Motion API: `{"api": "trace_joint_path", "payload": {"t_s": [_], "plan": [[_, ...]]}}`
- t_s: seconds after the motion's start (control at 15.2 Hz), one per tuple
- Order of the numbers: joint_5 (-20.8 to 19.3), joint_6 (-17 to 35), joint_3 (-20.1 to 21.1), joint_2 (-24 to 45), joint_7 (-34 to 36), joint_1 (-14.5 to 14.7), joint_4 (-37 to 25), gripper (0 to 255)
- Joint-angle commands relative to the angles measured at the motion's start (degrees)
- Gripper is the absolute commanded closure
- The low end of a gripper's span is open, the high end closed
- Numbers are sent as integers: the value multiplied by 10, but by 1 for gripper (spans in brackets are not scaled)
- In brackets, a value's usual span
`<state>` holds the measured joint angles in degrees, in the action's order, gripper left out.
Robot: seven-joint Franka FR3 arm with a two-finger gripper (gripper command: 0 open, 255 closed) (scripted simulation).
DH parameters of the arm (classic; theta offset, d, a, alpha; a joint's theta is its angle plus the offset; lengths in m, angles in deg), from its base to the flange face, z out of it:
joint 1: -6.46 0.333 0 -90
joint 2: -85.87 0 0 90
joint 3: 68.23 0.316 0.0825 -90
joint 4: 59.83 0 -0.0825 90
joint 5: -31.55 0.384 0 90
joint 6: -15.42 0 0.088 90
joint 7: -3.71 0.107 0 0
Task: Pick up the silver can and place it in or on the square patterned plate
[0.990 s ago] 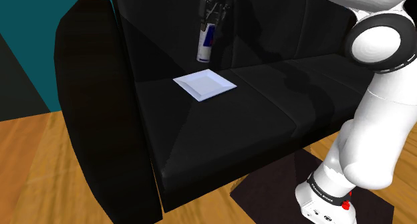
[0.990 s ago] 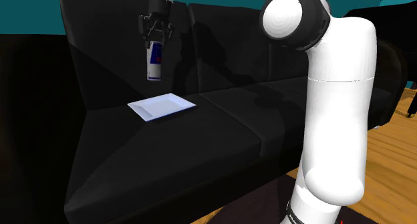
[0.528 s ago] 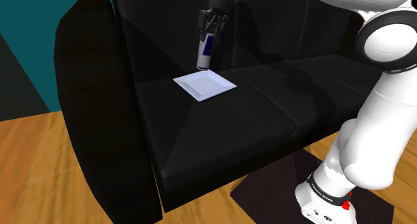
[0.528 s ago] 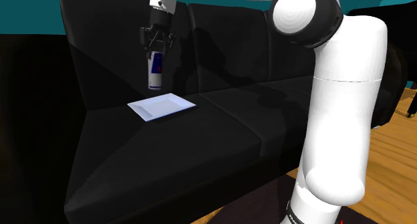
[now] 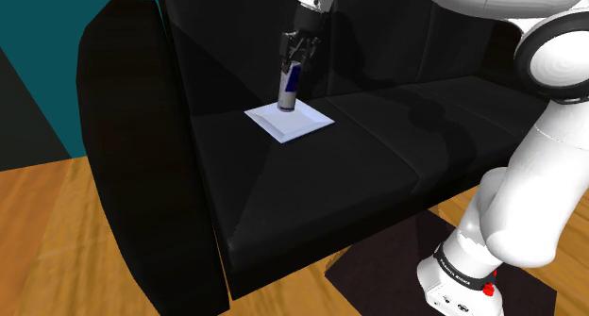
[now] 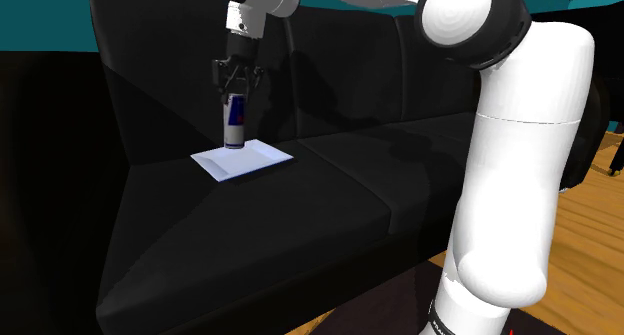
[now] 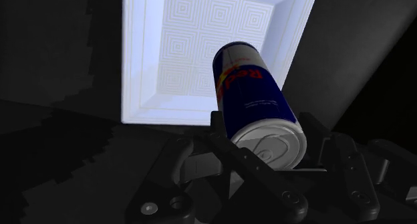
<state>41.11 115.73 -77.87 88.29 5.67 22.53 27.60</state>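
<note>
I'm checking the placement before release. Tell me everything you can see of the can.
The can is slim, blue and silver, with a red and yellow mark and a silver lid with a pull tab. It hangs nearly upright, leaning slightly, its upper end clasped by the black gripper. Its base is over the far part of the white square plate, at or just above the surface; whether they touch cannot be told.

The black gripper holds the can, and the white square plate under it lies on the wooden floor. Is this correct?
Not quite. The plate does not lie on the wooden floor; it lies on the seat of the black sofa, as the second exterior view shows. The rest is right: the gripper holds the can, and the white square plate is under it.
</note>
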Motion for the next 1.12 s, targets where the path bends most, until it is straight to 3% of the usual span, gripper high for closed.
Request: {"api": "trace_joint_path", "payload": {"t_s": [0.0,0.2,0.66,0.73,1.06], "plan": [[0,18,0,-4,-2,0,21,255],[0,41,1,-9,-5,1,49,255],[0,41,1,-9,-5,1,49,255],[0,41,1,-9,-5,1,49,0],[0,41,1,-9,-5,1,49,0]]}}
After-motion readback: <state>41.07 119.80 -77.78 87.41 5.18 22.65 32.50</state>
